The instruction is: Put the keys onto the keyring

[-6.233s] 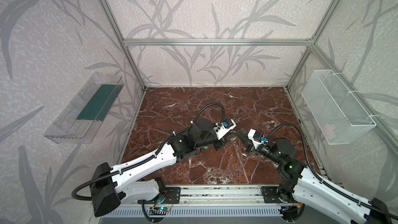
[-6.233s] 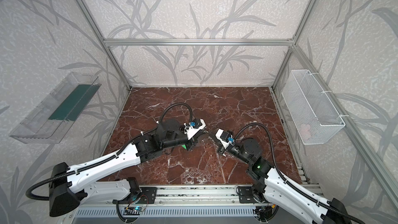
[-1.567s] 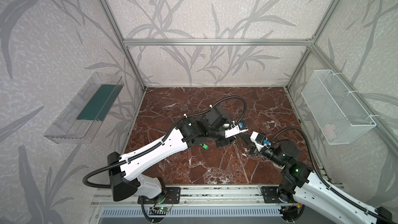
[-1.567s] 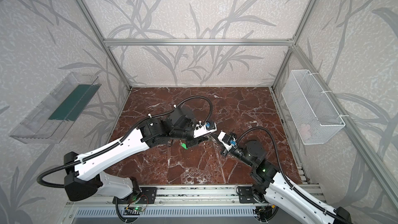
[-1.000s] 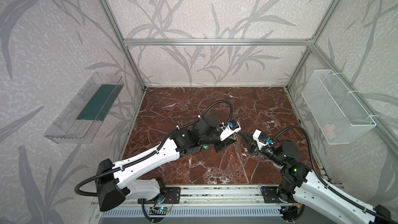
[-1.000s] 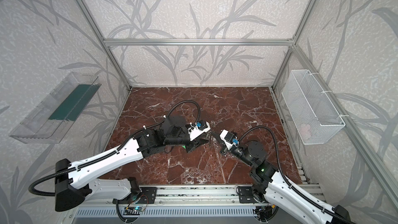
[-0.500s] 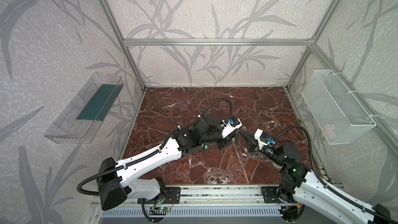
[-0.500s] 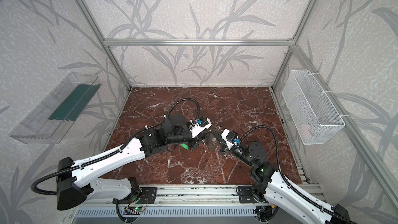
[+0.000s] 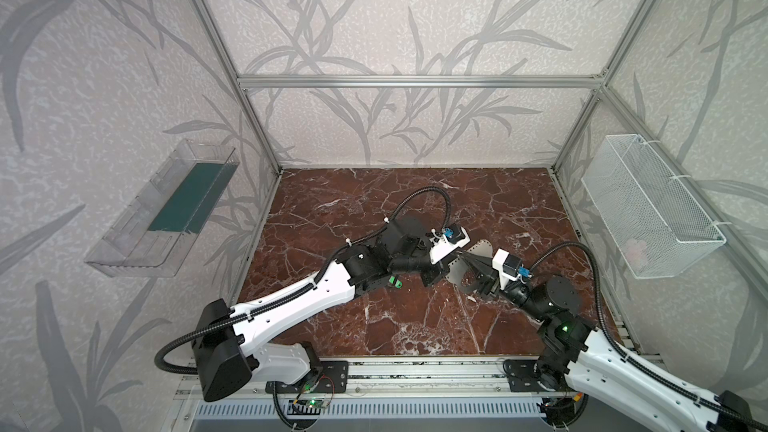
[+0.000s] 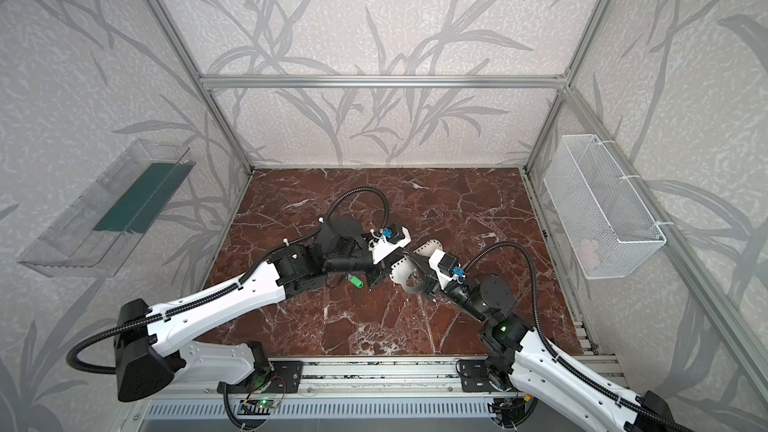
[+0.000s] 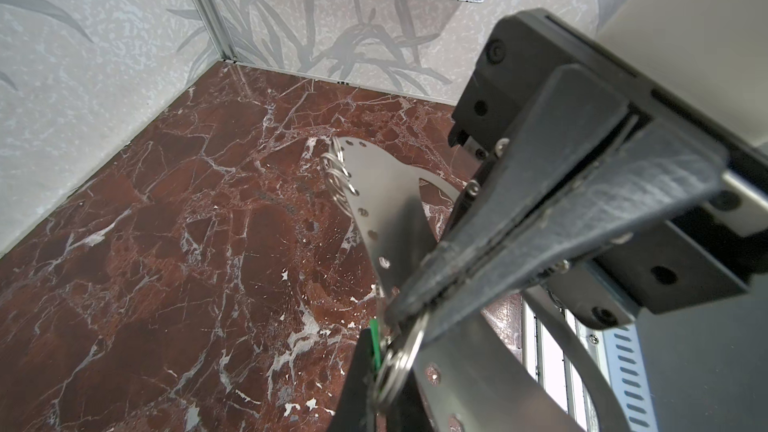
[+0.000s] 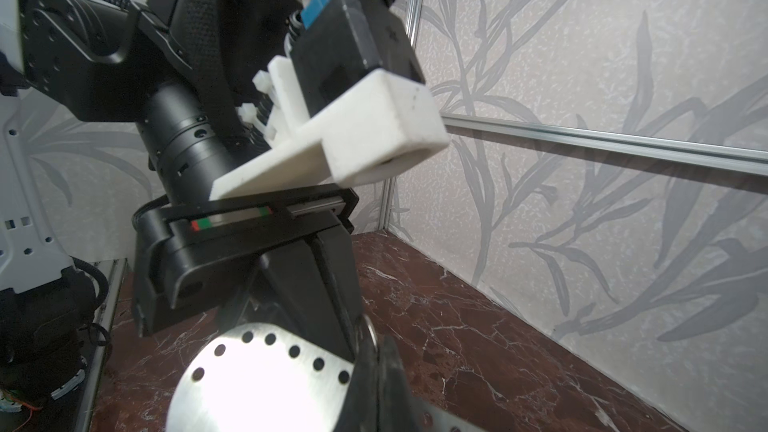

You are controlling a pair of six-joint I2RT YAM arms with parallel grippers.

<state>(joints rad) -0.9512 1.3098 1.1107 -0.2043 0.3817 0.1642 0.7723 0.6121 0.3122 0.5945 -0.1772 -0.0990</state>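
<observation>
A: While our right gripper (image 9: 471, 258) is clamped tight on the keyring (image 9: 482, 248), holding the grey plate tilted up off the table (image 9: 415, 326), where do the keys stand?

B: 1 green key (image 10: 355, 283) lies on the table under our left arm, apart from the plate. In the left wrist view our left gripper (image 11: 409, 326) is closed almost fully on a small metal split ring (image 11: 395, 361), with a sliver of green (image 11: 375, 340) just beside it, probably the second key.

A: So we are in the threading step?

B: We judge so. That ring sits right against the plate's perforated edge, near the lower holes. Further up the same edge, loops of wire (image 11: 337, 174) already hang through holes.

A: What does the next move call for?

B: Steady plate, small motion: we must line the ring's open end with 1 hole and work it through. We cannot tell whether it has caught a hole yet. A slip could drop it.
</observation>
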